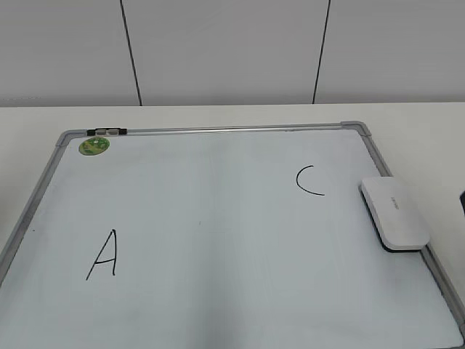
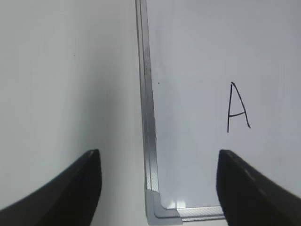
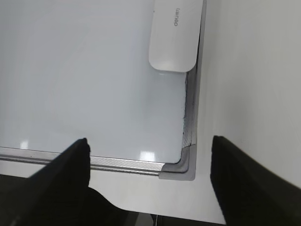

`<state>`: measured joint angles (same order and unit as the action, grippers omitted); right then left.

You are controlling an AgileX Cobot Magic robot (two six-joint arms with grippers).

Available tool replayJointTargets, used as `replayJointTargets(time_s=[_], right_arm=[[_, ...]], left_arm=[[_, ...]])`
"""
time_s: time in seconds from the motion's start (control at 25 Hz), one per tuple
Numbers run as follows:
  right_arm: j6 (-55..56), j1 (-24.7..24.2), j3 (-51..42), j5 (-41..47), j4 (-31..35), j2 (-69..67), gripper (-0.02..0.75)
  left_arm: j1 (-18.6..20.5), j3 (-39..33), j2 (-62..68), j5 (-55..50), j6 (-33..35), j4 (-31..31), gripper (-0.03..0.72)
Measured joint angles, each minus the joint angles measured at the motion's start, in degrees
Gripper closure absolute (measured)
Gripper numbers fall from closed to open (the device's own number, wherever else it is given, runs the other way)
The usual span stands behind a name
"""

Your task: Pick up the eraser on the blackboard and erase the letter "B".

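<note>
The blackboard (image 1: 218,218) is a white board with a grey frame, lying flat on the table. The eraser (image 1: 394,212), white with grey lettering, lies on the board's right edge, just right of a black "C" (image 1: 309,181). A black "A" (image 1: 104,256) is at the lower left. No letter "B" shows in any view. My left gripper (image 2: 157,151) is open and empty above the board's near-left corner (image 2: 162,207), with the "A" (image 2: 236,108) ahead. My right gripper (image 3: 149,139) is open and empty above the near-right corner (image 3: 181,167), and the eraser (image 3: 175,35) lies ahead of it.
A round green sticker (image 1: 94,145) and a small dark clip (image 1: 107,132) sit at the board's far-left corner. The white table (image 1: 421,123) surrounds the board, with a panelled wall (image 1: 218,51) behind. A dark sliver (image 1: 462,202) shows at the right edge.
</note>
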<state>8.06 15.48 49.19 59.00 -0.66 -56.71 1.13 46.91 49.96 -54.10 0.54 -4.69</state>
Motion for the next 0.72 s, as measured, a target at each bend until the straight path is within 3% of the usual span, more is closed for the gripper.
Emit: replayJointTargets(time_s=[0.44,0.72], right_arm=[[0.00,0.00,-13.78,0.47,-1.10,17.78,0.148],[0.10,0.00,-16.02,5.71,-6.52,22.10,0.148]], left_arm=[[-0.12,-14.72,-20.81,-2.84,0.00,3.06,0.118],[-1.66,-15.78,-23.44,-4.49,0.00,5.80,0.120]])
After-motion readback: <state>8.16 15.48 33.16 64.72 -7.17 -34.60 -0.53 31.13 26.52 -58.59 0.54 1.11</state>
